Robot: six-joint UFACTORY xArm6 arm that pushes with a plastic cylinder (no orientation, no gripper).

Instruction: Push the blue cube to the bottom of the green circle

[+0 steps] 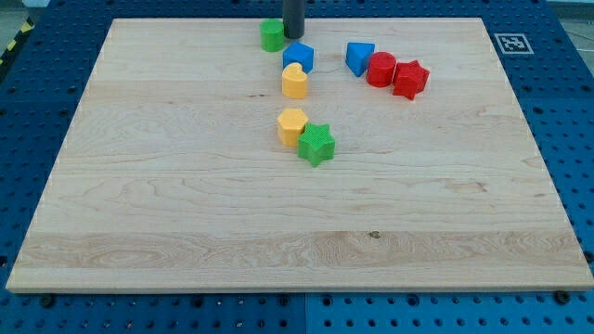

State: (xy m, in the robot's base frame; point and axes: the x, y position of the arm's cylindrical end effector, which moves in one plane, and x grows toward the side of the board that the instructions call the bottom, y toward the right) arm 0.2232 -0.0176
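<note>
The blue cube [299, 57] sits near the view's top centre, just below and right of the green circle [272, 35]. The dark rod comes down from the top edge, and my tip [294, 36] rests right beside the green circle's right side and just above the blue cube's top edge. A yellow heart-shaped block [295, 82] touches the blue cube from below.
A blue triangular block [359, 57], a red circle [380, 70] and a red star [409, 79] lie in a row to the right. A yellow hexagon [291, 125] and a green star [316, 144] touch near the board's middle. The wooden board [139, 204] lies on a blue perforated table.
</note>
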